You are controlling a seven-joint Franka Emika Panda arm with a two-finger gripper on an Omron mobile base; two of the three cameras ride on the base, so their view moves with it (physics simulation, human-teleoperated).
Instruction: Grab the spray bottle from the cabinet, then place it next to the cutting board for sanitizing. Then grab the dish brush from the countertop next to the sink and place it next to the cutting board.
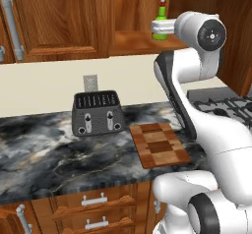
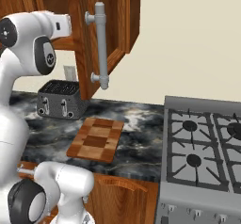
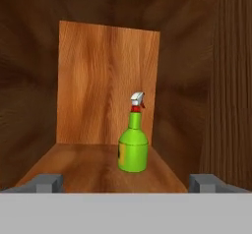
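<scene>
The green spray bottle [image 3: 133, 148] with its white head stands upright on the shelf of the open cabinet [image 3: 106, 80]. My gripper [image 3: 125, 183] is open at the shelf's front edge, short of the bottle and not touching it. In the left base view the spray bottle [image 1: 161, 14] shows above my white hand. The checkered cutting board [image 1: 158, 144] lies on the dark marble countertop [image 1: 59, 154] below, right of the toaster; the cutting board [image 2: 96, 139] also appears left of the stove. The dish brush and the sink are out of view.
A dark toaster [image 1: 97, 112] stands at the wall. The open cabinet door with its long silver handle [image 2: 100, 44] hangs right of my hand. A gas stove [image 2: 202, 148] adjoins the counter on the right. Drawers [image 1: 93, 211] run below.
</scene>
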